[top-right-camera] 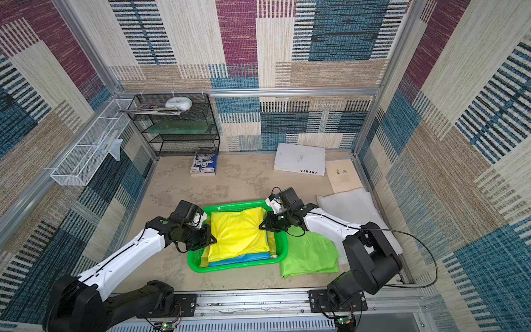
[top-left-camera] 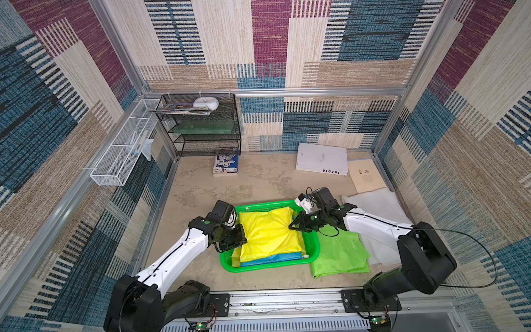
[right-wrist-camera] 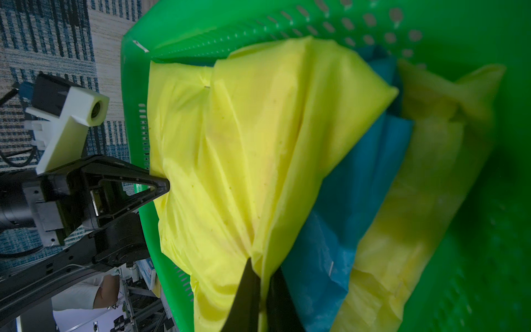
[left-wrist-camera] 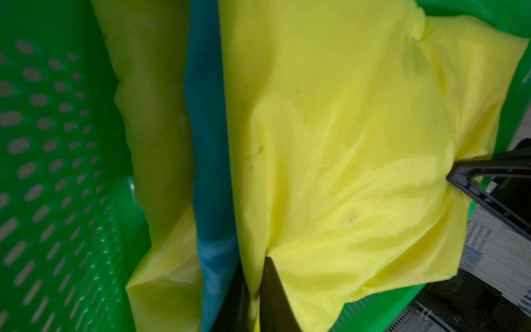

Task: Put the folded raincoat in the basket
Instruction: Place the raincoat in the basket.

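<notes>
Black mesh rack [top-left-camera: 201, 143] at back, white wire tray [top-left-camera: 115, 166] beside it; magazine [top-left-camera: 226, 164], white book [top-left-camera: 321, 158] nearby.

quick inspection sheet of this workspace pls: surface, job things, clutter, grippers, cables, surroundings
surface: beige tabletop, mottled, no spills seen
job's things: yellow raincoat lies folded in the green basket, on top of a blue layer
clutter: light green sheet beside the basket; white sheets, white box, tan paper and blue book farther back; black rack and white wire tray at the far left
grippers: left gripper and right gripper each pinch an opposite edge of the yellow raincoat
cables: black cable loops out from the right arm, away from the basket
surroundings: patterned wall panels on a metal frame; a person shows beyond the cell in the right wrist view
</notes>
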